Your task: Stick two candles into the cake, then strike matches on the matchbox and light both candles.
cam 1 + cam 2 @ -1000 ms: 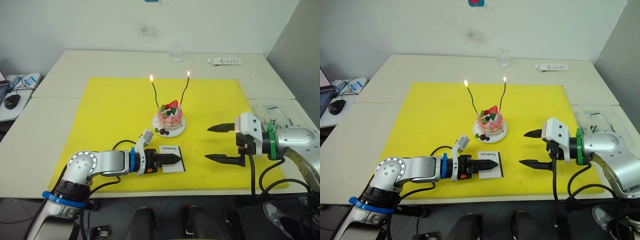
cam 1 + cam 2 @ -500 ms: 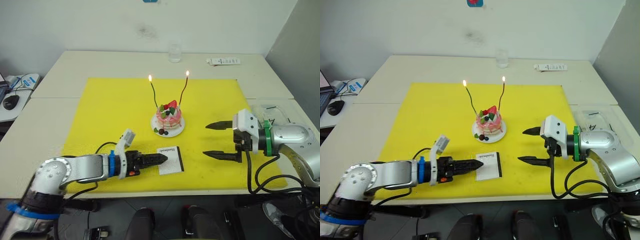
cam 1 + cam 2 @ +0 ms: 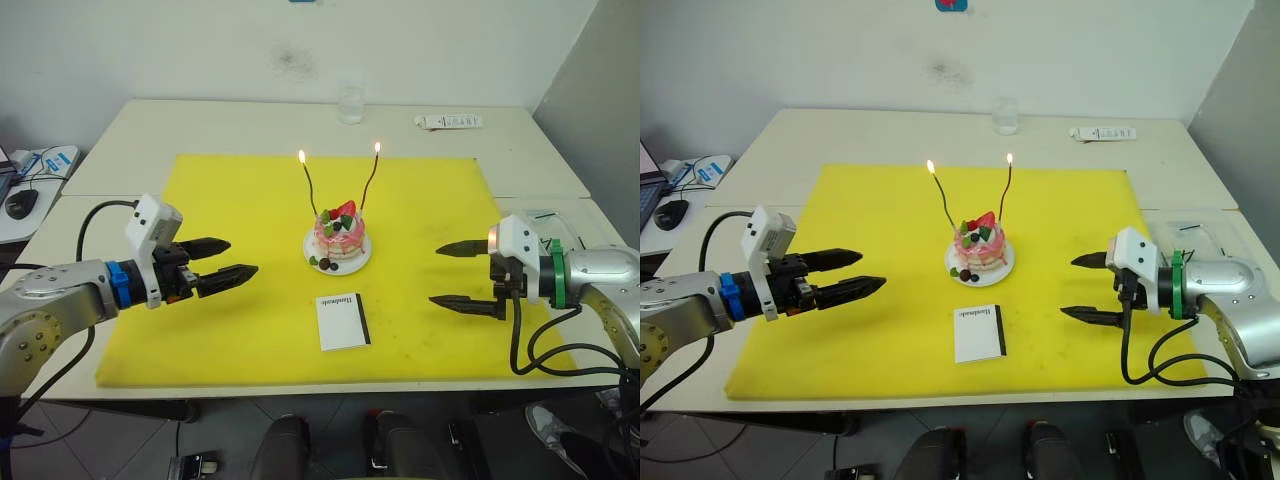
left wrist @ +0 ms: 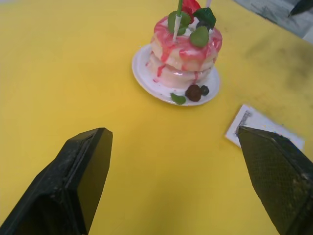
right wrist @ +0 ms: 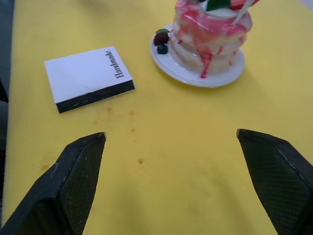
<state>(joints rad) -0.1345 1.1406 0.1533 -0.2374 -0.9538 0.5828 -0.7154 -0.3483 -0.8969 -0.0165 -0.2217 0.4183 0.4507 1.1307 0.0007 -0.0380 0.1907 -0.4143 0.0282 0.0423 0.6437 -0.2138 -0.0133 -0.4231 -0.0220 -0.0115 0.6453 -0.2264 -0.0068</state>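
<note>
Surface: pale off-white tables (image 3: 250,125) pushed together, seams visible. Big yellow mat (image 3: 230,210) covers the centre. On the mat: small white plate (image 3: 312,246) carrying the cake, roughly mid-mat; matchbox (image 3: 342,321) lying flat at 6 o'clock from the plate, near it, black strip on its right edge. On bare table beyond the mat: clear glass (image 3: 350,104) at 12 o'clock, white remote-like bar (image 3: 449,122) at 1 o'clock, clear plastic tray (image 3: 548,224) at 3 o'clock off the mat edge.
</note>
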